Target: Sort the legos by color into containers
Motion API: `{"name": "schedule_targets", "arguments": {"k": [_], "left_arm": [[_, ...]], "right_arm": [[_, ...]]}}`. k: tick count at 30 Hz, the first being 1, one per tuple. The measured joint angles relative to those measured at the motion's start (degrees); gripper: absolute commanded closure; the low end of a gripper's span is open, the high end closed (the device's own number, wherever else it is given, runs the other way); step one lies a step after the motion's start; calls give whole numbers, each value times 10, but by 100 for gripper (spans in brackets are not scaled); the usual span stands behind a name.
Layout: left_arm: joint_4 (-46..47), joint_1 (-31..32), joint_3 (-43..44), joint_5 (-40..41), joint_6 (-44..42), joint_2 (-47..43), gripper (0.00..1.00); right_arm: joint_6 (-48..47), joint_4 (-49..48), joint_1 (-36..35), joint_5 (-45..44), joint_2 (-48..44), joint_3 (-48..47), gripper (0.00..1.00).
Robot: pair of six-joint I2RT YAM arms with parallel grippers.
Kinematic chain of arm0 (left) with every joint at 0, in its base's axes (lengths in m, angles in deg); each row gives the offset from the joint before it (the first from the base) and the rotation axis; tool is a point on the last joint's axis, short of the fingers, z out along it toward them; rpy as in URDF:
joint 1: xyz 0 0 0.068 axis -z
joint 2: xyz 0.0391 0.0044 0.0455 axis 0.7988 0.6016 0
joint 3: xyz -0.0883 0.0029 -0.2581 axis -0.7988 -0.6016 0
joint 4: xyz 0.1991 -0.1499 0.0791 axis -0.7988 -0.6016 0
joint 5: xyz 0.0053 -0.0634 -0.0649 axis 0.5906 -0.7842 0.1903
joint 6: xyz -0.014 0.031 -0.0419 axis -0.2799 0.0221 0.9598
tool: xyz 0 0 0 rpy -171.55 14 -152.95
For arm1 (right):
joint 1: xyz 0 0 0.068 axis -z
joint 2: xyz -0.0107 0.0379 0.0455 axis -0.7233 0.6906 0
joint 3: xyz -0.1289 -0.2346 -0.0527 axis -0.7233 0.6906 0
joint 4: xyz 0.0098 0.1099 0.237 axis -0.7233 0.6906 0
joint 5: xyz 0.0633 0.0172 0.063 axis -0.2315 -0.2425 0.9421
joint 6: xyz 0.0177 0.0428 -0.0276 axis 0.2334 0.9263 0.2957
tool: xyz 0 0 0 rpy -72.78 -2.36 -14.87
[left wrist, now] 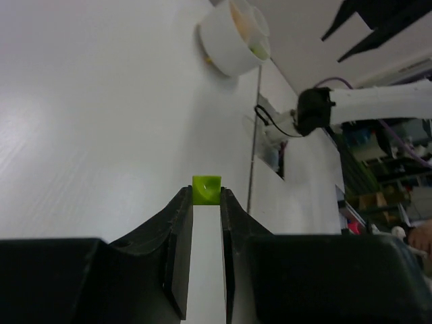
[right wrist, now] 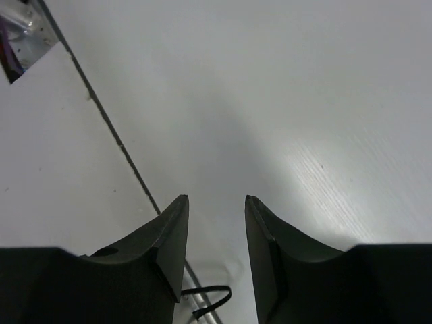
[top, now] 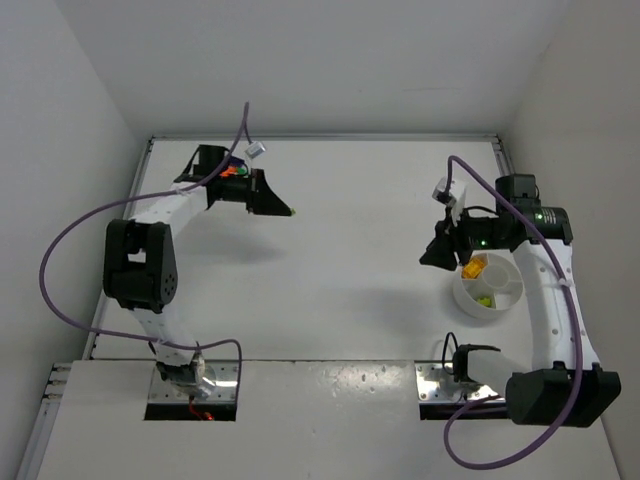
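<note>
Dish (top: 462,300): orange brick (top: 474,266) and yellow-green brick (top: 485,300) in separate sections. Left gripper (top: 288,210) clamps green brick (left wrist: 206,188); right gripper (right wrist: 216,201) jaws apart.

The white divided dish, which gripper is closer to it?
Right. The right gripper hovers just beside the dish; the left gripper, pinching a green lego, is far across the table.

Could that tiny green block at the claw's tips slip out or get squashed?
Probably stiff: the green block shows crisp square edges between the left gripper's fingertips. It looks glossy and is held only at the tips, so it might slip.
</note>
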Motion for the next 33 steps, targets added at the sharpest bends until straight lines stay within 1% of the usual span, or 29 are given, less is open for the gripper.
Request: {"name": "schedule_targets", "arguments": {"k": [6, 8, 13, 17, 20, 26, 27, 33], "left_arm": [[-9, 113, -3, -41, 0, -14, 95], [-10, 152, -3, -53, 3, -14, 95], [-18, 221, -3, -65, 8, -14, 95], [-21, 249, -1, -70, 19, -13, 95], [-24, 263, 20, -72, 34, 1, 95], [-27, 294, 95, -75, 72, 53, 95], [-29, 301, 108, -76, 79, 64, 95], [-58, 332, 170, -77, 87, 110, 95]], "right_arm": [[-49, -14, -37, 82, 10, 2, 60], [-68, -17, -54, 99, 12, 2, 57], [-95, -57, -90, 119, -7, 24, 53], [-105, -97, -119, 117, -32, 47, 53], [-108, -125, -141, 107, -34, 49, 52], [-111, -202, -186, 60, -44, 88, 52], [-111, -211, -194, 50, -44, 92, 53], [-111, -260, -230, 16, -45, 97, 53]]}}
